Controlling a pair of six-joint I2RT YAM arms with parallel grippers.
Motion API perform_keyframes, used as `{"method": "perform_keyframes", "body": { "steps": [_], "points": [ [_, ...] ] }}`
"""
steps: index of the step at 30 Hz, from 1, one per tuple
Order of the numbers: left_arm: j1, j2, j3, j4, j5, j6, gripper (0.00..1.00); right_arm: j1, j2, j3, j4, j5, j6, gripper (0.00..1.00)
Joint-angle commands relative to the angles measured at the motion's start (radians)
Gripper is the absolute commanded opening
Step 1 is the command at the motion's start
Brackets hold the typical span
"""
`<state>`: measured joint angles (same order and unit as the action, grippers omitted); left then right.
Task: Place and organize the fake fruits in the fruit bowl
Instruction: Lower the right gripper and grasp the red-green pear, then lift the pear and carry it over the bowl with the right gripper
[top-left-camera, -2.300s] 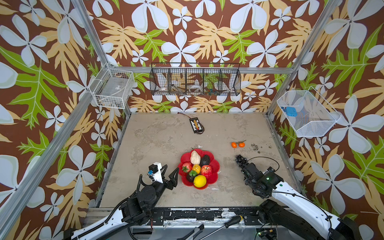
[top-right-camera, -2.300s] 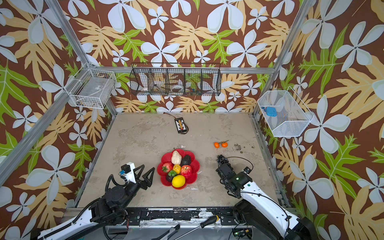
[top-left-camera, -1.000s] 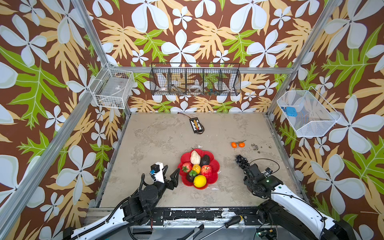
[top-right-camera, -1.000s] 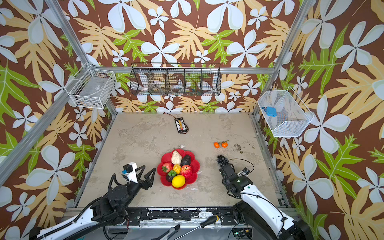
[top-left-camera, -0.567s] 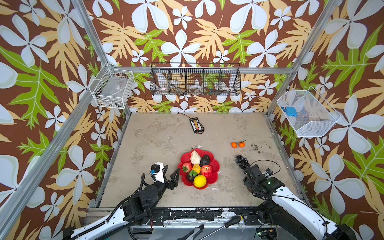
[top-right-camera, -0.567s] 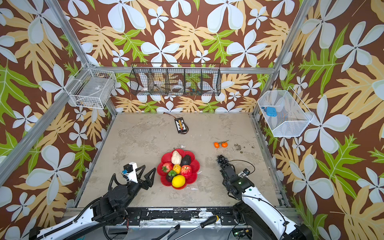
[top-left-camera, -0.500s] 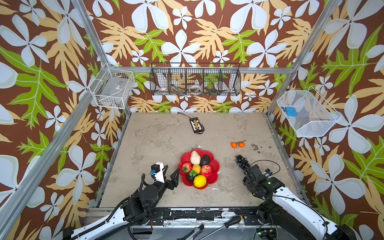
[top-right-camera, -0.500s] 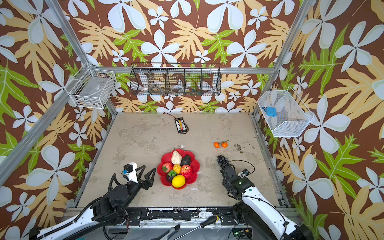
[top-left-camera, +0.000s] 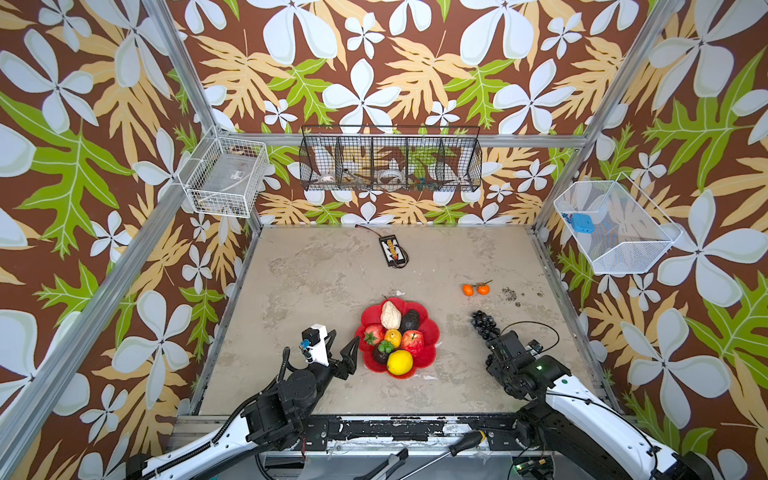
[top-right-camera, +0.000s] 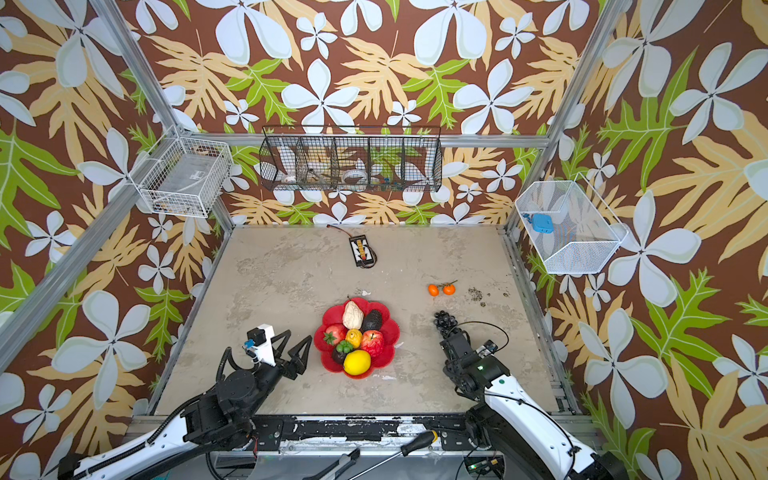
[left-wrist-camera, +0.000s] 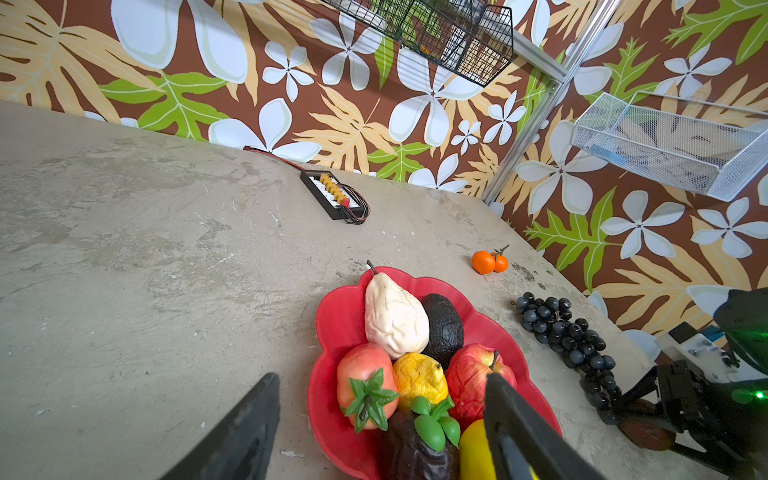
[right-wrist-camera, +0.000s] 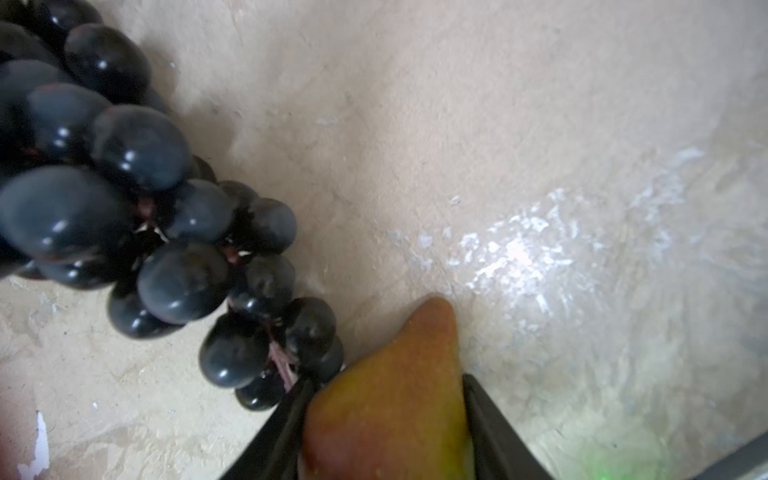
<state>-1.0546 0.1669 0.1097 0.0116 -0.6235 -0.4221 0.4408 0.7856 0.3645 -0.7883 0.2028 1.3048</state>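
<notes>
Clamping a small pear-shaped plastic fruit (right-wrist-camera: 395, 357), yellow-green with a red blush, between the right fingers (right-wrist-camera: 278, 432), closed on both its flanks; low at the beige counter (top-left-camera: 311, 282), resting or just lifted, cannot tell. Well to the right of the glossy red flower-shaped plastic bowl (left-wrist-camera: 338, 320) in both top views. Right against it a dark plastic grape bunch (top-left-camera: 483, 323), lowest grapes touching one finger. Spread wide and empty, the left fingers (left-wrist-camera: 249, 424), just beside the bowl's left rim. Already crowded in the bowl: beige pear-shaped piece (top-left-camera: 390, 314), dark avocado (top-left-camera: 410, 320), red apple (top-left-camera: 412, 340), yellow lemon (top-left-camera: 400, 362), plus three smaller pieces, all touching. Out on the counter, two small oranges (top-left-camera: 475, 289), well apart from the bowl. Risks from here: dragging the grapes along on lift, cause that finger contact; squirting out of the pinch, cause tapered glossy flanks; knocking the apple or lemon over the shallow rim on drop-in, cause no obvious free slot on the near side; clipping the left fingers on approach, cause parking so close to the rim. Best guess: lift straight up, clear the bunch first.
</notes>
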Motion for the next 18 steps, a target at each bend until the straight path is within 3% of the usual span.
{"method": "perform_keyframes", "body": {
  "steps": [1,9,18],
  "points": [
    [0.001,0.000,-0.001,0.027,-0.014,-0.001,0.78,0.001,-0.007,0.013,-0.032,0.028,0.001,0.53],
    [0.000,0.002,-0.001,0.028,-0.012,-0.001,0.78,0.001,-0.006,0.061,-0.066,0.067,-0.023,0.57],
    [0.000,0.006,-0.002,0.031,-0.009,-0.001,0.78,0.001,-0.015,0.078,-0.068,0.087,-0.046,0.55]
  ]
}}
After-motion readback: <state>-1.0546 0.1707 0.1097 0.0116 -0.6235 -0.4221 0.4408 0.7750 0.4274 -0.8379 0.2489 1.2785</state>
